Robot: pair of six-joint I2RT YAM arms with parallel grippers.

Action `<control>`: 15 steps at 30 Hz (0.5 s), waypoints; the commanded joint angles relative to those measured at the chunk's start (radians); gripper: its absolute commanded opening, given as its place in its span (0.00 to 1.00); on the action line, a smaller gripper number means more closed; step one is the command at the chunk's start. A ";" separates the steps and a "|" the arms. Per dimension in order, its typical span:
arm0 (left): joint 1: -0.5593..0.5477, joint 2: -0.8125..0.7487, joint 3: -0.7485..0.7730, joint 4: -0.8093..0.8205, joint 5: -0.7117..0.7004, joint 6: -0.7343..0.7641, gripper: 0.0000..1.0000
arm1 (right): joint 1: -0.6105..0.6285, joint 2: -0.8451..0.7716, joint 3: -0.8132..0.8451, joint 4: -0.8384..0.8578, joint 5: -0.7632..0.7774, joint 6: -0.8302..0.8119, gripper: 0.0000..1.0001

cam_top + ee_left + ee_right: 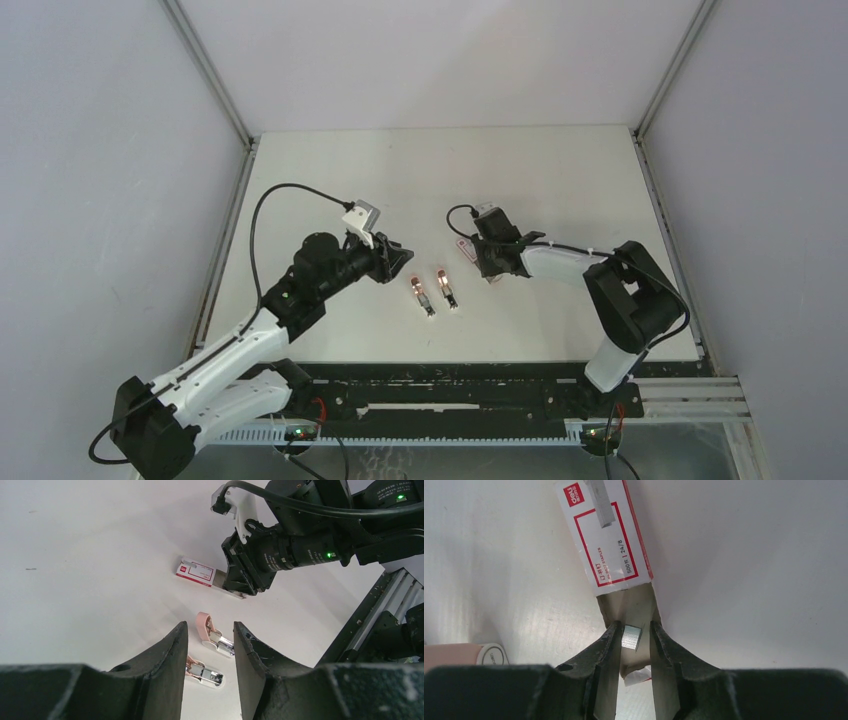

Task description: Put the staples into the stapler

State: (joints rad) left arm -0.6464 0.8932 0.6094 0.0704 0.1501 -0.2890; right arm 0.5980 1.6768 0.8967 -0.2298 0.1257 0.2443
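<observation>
White tabletop (560, 180) boxed in by plain grey walls carries everything here. Toward the right of its middle lies the staple box (609, 545), flat, label up, with its red frame and "24/8" print. Its inner tray (630, 607) is slid out at the end nearest the right arm, which leaves the contents reachable from above. In that tray sits a short grey block of staples (631, 637), the only contents the view shows. The grey bar at the far end of the label may be a printed picture or a loose strip; I cannot tell which. The right gripper (634, 631) is down over the tray, partly open, with a finger on each side of the block. One finger looks to be against it, a thin gap shows at the other, so I judge the block bracketed for a pinch but not clamped. Nearer the arm bases, just beside each other and lying flat, are one pink mini stapler (422, 296) and a second mini stapler (447, 288), metal ends toward the arms. The left gripper (209, 632) hangs beside them, partly open and holding nothing, aimed so both staplers show between its fingers, probably waiting to steady one.
</observation>
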 commanded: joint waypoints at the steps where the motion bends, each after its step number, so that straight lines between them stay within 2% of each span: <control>1: 0.004 -0.019 -0.010 0.044 -0.019 -0.015 0.43 | 0.013 0.009 0.044 0.001 0.042 0.019 0.25; 6: 0.004 -0.018 -0.010 0.044 -0.021 -0.017 0.43 | 0.020 0.014 0.044 -0.010 0.049 0.033 0.17; 15: 0.004 -0.058 -0.043 0.087 -0.017 -0.109 0.43 | 0.013 -0.067 0.044 -0.027 0.004 0.054 0.12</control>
State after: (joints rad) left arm -0.6464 0.8726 0.5945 0.0826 0.1333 -0.3233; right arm 0.6113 1.6817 0.9108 -0.2501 0.1516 0.2680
